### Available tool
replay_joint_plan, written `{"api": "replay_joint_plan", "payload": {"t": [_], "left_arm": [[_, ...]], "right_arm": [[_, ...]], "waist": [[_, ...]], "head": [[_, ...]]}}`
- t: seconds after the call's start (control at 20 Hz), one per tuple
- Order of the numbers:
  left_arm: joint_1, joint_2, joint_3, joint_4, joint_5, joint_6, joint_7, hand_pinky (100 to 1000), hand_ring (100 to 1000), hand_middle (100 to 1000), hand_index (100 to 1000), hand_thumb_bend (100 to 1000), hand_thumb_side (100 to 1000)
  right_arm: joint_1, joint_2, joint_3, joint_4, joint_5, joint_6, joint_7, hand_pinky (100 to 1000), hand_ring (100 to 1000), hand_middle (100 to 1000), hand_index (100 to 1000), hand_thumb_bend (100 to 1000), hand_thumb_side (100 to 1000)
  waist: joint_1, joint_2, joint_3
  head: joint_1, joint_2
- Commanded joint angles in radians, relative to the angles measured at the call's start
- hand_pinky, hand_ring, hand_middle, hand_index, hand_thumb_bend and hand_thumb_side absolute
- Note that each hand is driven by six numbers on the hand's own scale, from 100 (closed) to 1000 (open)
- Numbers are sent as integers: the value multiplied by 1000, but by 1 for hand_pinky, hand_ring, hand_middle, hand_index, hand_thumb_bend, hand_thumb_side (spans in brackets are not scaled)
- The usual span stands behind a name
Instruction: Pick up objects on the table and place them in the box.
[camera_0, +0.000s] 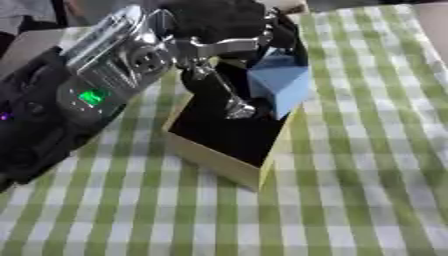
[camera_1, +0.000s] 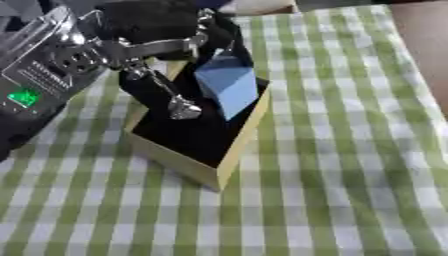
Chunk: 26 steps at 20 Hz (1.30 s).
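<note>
Overhead, one left hand (camera_0: 229, 30); one blue block (camera_0: 282, 82); one box (camera_0: 214, 159).

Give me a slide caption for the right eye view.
Robot's left hand holds a light-blue block over the black-lined yellow box on a green-checked tablecloth.

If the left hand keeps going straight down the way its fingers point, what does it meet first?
Probably the dark floor of the box. The left hand hangs over it holding the blue block, whose lower corner looks nearest that floor, though depth is unclear.
</note>
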Motion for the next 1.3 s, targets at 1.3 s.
{"api": "replay_joint_plan", "payload": {"t": [1.3], "left_arm": [[78, 50, 57, -99, -266, -97, 74, 579, 465, 385, 495, 232, 100]], "right_arm": [[5, 11, -14, -19, 9, 10, -12, 681, 715, 667, 849, 100, 1000]], "waist": [[-10, 15, 4]], "head": [[-32, -36]]}}
